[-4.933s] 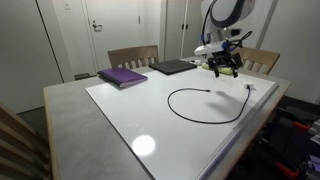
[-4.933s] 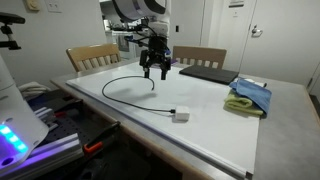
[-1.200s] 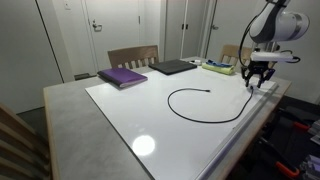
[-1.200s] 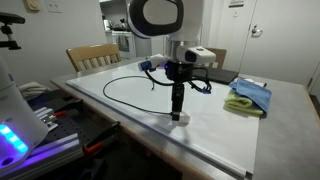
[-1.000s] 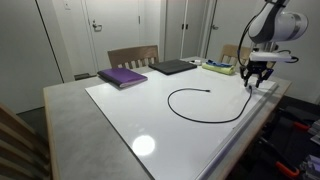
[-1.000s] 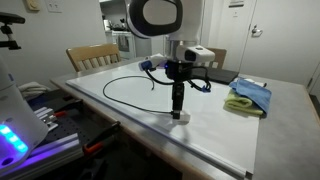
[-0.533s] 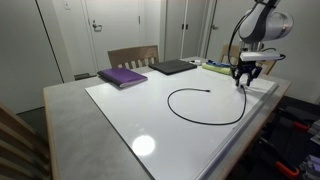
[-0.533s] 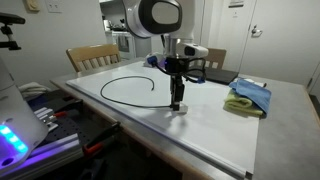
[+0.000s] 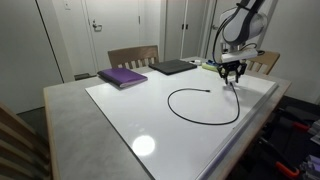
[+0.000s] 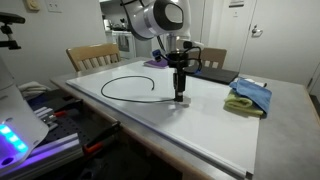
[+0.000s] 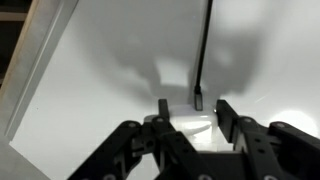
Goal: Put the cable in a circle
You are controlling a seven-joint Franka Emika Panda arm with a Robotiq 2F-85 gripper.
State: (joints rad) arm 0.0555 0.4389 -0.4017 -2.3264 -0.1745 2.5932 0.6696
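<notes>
The cable [image 9: 170,103] is a thin black cord lying in an open loop on the white tabletop [image 9: 130,115], seen in both exterior views, cable [image 10: 106,84]. My gripper [image 9: 232,82] points down over the loop's far end, gripper [image 10: 180,95]. In the wrist view the gripper [image 11: 193,108] is shut on the cable's white plug block [image 11: 190,124], and the black cord [image 11: 203,45] runs away from it across the table. The plug block sits low, at or just above the tabletop.
A purple book [image 9: 123,76] and a dark laptop [image 9: 172,67] lie at the back of the table. A blue and green cloth [image 10: 250,96] lies beside the gripper near the laptop [image 10: 210,72]. Wooden chairs [image 10: 92,56] stand behind the table.
My gripper has carried the white plug end away from the table's edge toward the laptop side, pulling the cable's tail in so the loop is more closed. Jaw width is narrower.
</notes>
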